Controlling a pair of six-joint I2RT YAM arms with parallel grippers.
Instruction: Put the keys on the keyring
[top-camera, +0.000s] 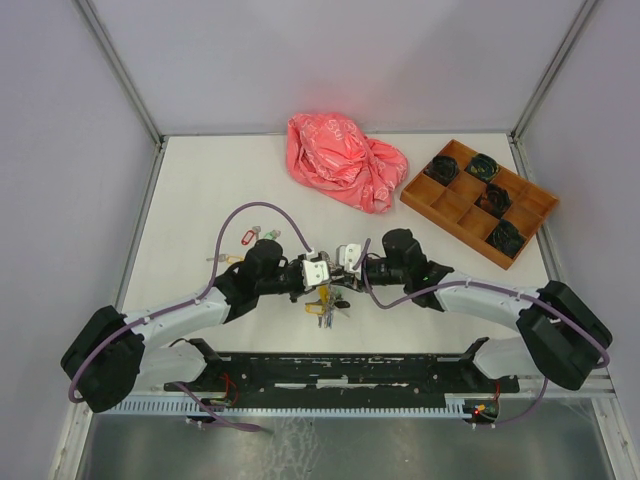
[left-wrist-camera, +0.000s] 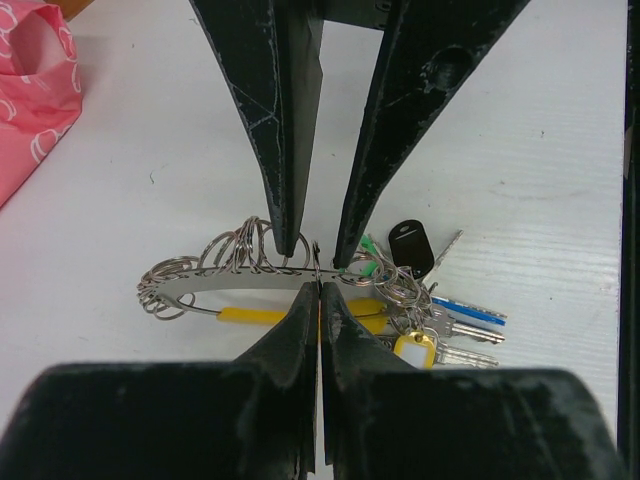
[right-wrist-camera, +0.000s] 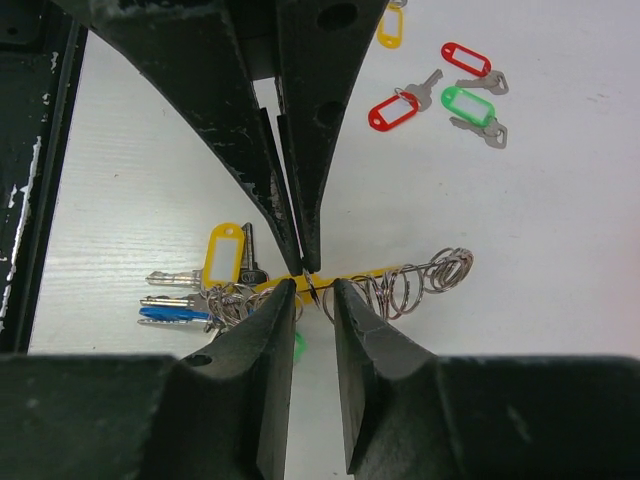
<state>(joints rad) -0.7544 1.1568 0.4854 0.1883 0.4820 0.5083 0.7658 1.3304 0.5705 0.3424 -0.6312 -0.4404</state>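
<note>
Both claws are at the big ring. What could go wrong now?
The left gripper pinches the thin keyring only with its fingertips, so the ring might slip or twist free. The right gripper has its fingers slightly apart right beside them; crowded like that, the two could bump. The threaded keys bunch at one end and may snag, while the loose keys lie apart.

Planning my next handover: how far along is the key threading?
Done: several keys, yellow and blue tags among them, hang bunched on the keyring. In hand: the left gripper pinches the keyring, and the right gripper, jaws slightly apart, sits at the same spot. Left: four loose keys, two red, one green and one yellow, lie apart, not yet picked up.
</note>
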